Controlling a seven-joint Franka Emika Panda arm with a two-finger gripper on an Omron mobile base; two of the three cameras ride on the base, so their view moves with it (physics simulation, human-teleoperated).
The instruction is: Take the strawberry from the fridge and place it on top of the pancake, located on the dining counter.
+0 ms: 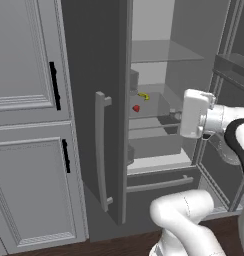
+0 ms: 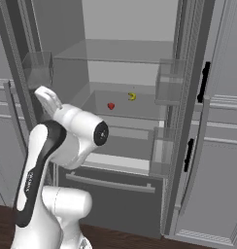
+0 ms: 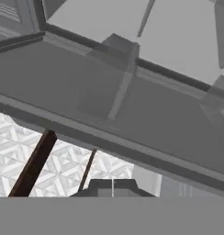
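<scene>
In the left base view the fridge stands open, its dark grey left door swung out toward the camera with the long vertical bar handle on its face, and light grey panelled cabinets with black handles beside it on the left. On a middle shelf inside, the tiny red strawberry lies just beside a small yellow curved item, the berry being the nearer and lower of the two. The white hand reaches into the fridge from the right at about shelf height, and the gripper shows as dark fingers at its left end, well apart from the strawberry and holding nothing. Below the shelves the bottom drawer is closed. In the right base view the arm rises at lower left and both doors stand open; the strawberry sits on the pale shelf left of the yellow item, with clear door bins on the right door. In the hand view the fingertips are pressed together at the bottom edge, nothing between them, beneath dark grey fridge panels; a white patterned wall lies lower left.
</scene>
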